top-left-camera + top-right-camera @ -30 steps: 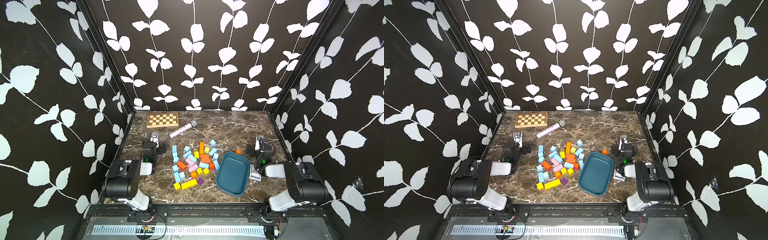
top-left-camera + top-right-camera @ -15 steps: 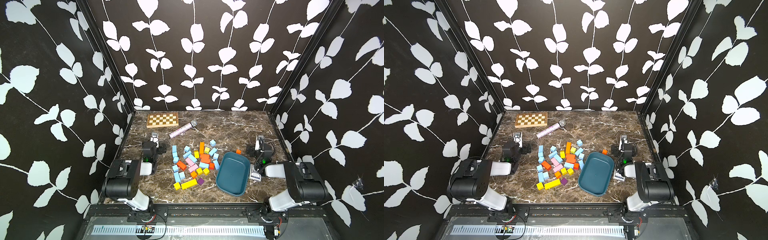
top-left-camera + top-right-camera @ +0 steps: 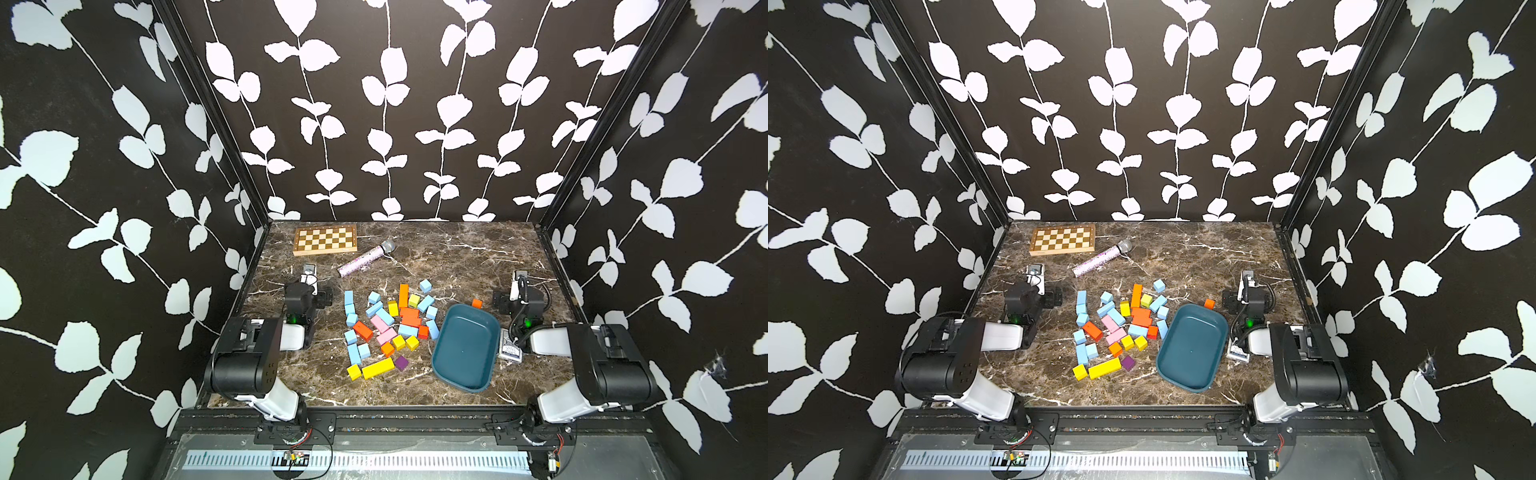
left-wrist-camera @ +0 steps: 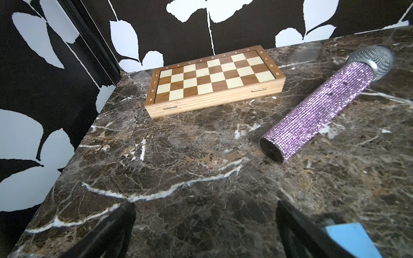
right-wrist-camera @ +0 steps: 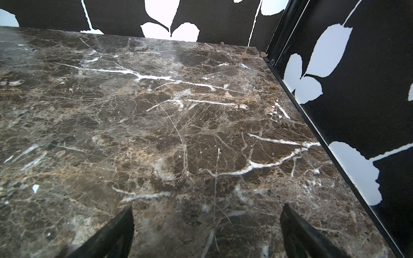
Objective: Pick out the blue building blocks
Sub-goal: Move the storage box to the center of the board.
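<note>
A dark brown marble table with white veins fills the floor of a booth whose black walls carry white leaf prints. My two arms lie low along its sides.

A dark teal tray sits on the near part of the table toward my right arm, and its whole floor shows bare.

At the far left corner lies a folded wooden chessboard. Small characters run along its frame. In the left wrist view I can read the digits 5, 6 and 7 down each short side, but the letters along the far edge are too small to read.

Beside it lies a microphone with a lilac rhinestone body and a silver mesh head.

The blue building blocks lie loose on the marble between my arms, just left of the tray. These cubes and bars are mixed in a heap with the other blocks in yellow, orange, pink and purple. One orange cube sits alone by the tray's far corner.

A small patterned box rests against the tray's right side, its print too small to read.

My left gripper has its jaws spread wide with only marble between them. One blue block lies just outside a finger. My right gripper is likewise wide apart and holds nothing.
</note>
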Controlling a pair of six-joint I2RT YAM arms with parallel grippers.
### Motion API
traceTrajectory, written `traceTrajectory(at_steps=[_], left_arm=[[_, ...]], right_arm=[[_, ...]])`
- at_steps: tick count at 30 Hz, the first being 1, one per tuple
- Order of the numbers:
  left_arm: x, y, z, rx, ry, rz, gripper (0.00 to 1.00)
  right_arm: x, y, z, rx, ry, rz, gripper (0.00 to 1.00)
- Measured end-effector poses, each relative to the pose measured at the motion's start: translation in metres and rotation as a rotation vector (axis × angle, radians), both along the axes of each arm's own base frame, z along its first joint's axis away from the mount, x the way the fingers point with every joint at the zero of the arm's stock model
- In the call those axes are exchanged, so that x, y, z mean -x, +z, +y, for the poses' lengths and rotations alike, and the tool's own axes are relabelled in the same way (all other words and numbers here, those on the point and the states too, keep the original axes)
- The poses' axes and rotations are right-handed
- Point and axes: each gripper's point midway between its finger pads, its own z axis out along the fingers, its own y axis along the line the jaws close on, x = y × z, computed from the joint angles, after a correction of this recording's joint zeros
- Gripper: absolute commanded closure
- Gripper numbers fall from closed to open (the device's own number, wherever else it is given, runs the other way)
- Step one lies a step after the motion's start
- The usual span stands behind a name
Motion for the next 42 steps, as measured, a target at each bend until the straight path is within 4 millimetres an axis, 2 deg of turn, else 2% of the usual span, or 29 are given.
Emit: traceTrajectory(at_steps=[6, 8, 13, 15, 18, 22, 27, 30, 33, 36, 39, 42], left_arm=[[0.0, -0.001, 0.001, -0.001, 0.002, 0.005, 0.01], [0.001, -0.002, 0.0, -0.001, 0.002, 0.009, 0.01], [-0.004, -0.003, 0.001, -0.006, 0.008, 0.073, 0.01], [-0.018, 0.012, 0.002, -0.012, 0.019, 0.096, 0.01], [-0.038, 0.041, 0.001, -0.009, 0.02, 0.096, 0.01], [-0.046, 0.067, -0.008, 0.006, -0.025, 0.172, 0.01], [-0.049, 0.106, -0.02, 0.033, -0.072, 0.255, 0.01], [-0.037, 0.115, -0.032, 0.068, -0.096, 0.287, 0.01], [-0.015, 0.097, -0.048, 0.109, -0.147, 0.336, 0.01], [0.012, 0.055, -0.06, 0.158, -0.185, 0.445, 0.01], [0.036, 0.021, -0.065, 0.198, -0.2, 0.547, 0.01], [0.044, 0.011, -0.067, 0.22, -0.203, 0.582, 0.01]], right_arm=[[0.001, 0.001, -0.003, 0.004, -0.017, 0.022, 0.01], [-0.002, 0.012, -0.003, 0.0, -0.023, 0.039, 0.01], [-0.015, 0.081, 0.001, -0.045, -0.022, -0.011, 0.01], [-0.017, 0.109, 0.005, -0.07, -0.019, -0.012, 0.01], [-0.013, 0.139, 0.018, -0.109, -0.008, 0.023, 0.01], [0.005, 0.156, 0.044, -0.184, 0.015, 0.143, 0.01], [0.048, 0.15, 0.092, -0.283, 0.062, 0.36, 0.02], [0.083, 0.131, 0.129, -0.33, 0.109, 0.503, 0.17], [0.117, 0.109, 0.158, -0.388, 0.152, 0.618, 0.23], [0.143, 0.088, 0.176, -0.431, 0.161, 0.707, 0.25], [0.155, 0.074, 0.192, -0.458, 0.176, 0.768, 0.33], [0.153, 0.063, 0.211, -0.489, 0.201, 0.802, 0.36]])
